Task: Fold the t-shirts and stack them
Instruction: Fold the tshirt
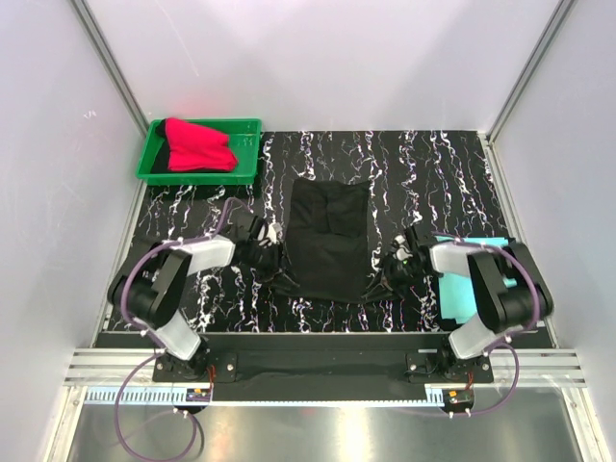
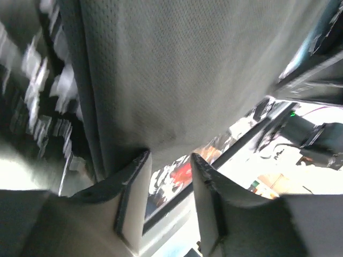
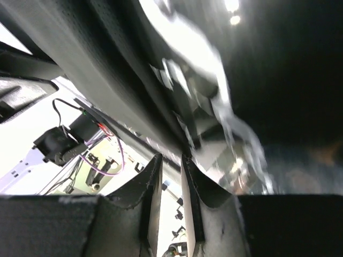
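Just beyond nearly closed tips of right pincer [image 3: 170, 158], not yet pinched: hem of black t-shirt [image 1: 327, 241]. Just beyond left pincer [image 2: 170, 156], parted and holding nothing: same cloth. Looks like folding this shirt; calls next for closing both on hem before lifting.

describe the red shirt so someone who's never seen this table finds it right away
Look at the black marbled table and go to its far left corner, where a green tray sits. The red shirt lies bunched up inside it. It is the only bright red cloth: the black shirt lies mid-table and the turquoise shirt sits at the right edge.
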### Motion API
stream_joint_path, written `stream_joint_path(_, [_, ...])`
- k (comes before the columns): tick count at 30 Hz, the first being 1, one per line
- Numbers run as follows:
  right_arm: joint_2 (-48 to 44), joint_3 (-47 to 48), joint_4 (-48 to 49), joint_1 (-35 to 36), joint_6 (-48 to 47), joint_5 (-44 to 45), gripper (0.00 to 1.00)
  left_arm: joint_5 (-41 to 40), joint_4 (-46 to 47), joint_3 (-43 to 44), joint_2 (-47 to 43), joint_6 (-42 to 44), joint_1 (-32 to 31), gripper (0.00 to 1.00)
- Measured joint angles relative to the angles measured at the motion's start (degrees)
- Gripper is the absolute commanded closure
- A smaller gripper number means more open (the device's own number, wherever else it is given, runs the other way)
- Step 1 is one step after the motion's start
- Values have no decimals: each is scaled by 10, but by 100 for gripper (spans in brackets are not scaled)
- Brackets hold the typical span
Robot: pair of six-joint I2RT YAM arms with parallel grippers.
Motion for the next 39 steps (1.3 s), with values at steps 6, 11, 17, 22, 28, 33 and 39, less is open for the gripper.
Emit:
stream_joint_path(6, [-107,-10,-33,-2,23,14,60,-8,-64,7,-68,7,0,51])
stream_joint_path(11, [-21,127,-38,-2,12,12,68,-6,-76,132,-28,11,1,53])
stream_joint_path(17, [158,323,-19,1,7,-16,90,7,-30,291,107,5,18,61])
stream_joint_path(22, [234,388,-10,17,7,-40,93,14,-26,309,183,-2,40,62])
stream_joint_path(28, [289,384,24,27,4,-70,93,25,-10,278,203,-1,55,62])
stream_joint_path(33, [321,369,68,-3,-15,-89,93,48,5,273,226,6,75,63])
stream_joint_path(39, [325,367,83,-68,-21,-100,92,76,16,273,235,15,93,62])
